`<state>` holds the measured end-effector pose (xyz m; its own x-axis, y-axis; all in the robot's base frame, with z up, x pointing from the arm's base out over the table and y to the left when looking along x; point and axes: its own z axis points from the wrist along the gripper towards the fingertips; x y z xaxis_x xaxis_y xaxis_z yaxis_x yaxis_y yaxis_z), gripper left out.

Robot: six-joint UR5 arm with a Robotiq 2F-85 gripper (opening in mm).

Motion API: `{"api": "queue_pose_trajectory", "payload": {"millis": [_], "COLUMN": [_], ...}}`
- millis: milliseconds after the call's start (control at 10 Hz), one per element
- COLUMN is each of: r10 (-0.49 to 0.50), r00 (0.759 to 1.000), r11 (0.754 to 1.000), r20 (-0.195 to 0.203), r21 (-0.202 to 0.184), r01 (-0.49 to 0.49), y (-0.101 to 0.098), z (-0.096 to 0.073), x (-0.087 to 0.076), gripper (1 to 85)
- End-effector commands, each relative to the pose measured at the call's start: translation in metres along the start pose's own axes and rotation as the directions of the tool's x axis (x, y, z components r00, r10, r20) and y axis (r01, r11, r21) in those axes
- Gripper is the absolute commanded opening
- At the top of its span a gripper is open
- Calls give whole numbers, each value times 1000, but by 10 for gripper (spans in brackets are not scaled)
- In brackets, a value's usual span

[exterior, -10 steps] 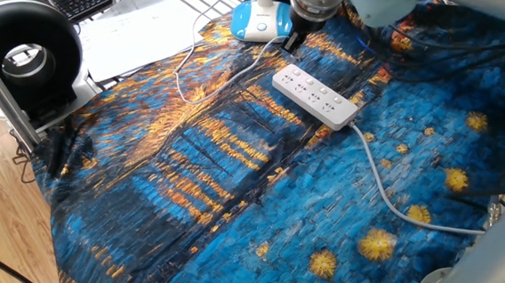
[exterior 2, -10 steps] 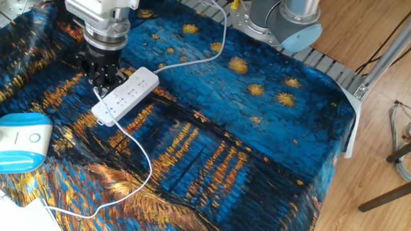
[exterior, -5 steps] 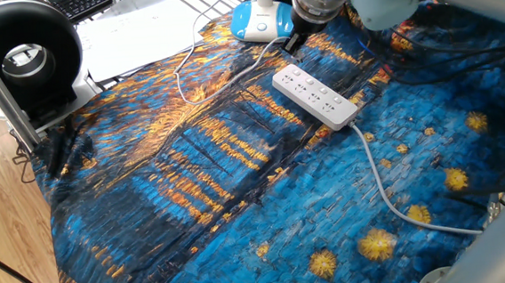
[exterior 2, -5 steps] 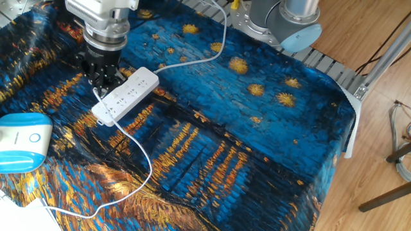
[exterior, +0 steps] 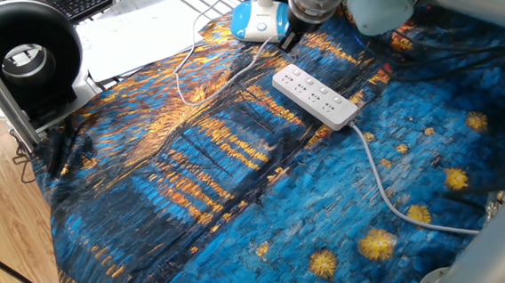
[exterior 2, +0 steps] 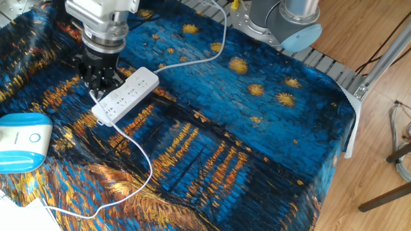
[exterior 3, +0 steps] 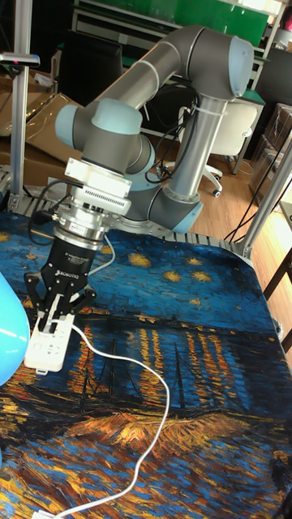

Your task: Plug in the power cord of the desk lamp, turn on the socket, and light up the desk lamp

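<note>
- The hand [exterior 3: 57, 312] hovers over the power strip's [exterior 2: 125, 95] lamp-side end, fingers nearly shut on what looks like the cord's plug [exterior 3: 55, 310].
- Insertion is still to come; switching the power strip and lamp [exterior 2: 22, 141] remains.

The long white rectangular power strip [exterior 2: 124, 95] lies on the blue-and-gold painted tablecloth [exterior 2: 244, 128] near one edge; the blue-and-white lamp base [exterior 2: 22, 141] sits beside it, the thin white cord [exterior 2: 138, 154] trailing between them.
</note>
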<state>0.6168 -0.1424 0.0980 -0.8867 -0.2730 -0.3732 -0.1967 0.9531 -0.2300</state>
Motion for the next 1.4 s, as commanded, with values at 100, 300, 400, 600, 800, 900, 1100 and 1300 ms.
{"api": "queue_pose_trajectory", "payload": {"millis": [100, 300, 400, 600, 800, 900, 1100, 1300], "r10": [25, 39, 45, 90, 174, 207, 214, 211], "r00": [1000, 999, 999, 996, 983, 976, 975, 976], "r11": [1000, 999, 999, 995, 984, 977, 976, 976], "r20": [8, 18, 13, 9, -49, -65, -64, -58], "r21": [-13, -11, -9, -37, -32, -32, -16, -33], "r01": [-25, -39, -45, -90, -176, -210, -215, -213], "y": [12, 14, 13, 22, 24, 25, 19, 23], "z": [9, 13, 13, 15, 14, 14, 12, 11], "x": [-5, -2, 1, 9, 24, 27, 26, 23], "gripper": [13, 13, 13, 13, 13, 13, 13, 13]}}
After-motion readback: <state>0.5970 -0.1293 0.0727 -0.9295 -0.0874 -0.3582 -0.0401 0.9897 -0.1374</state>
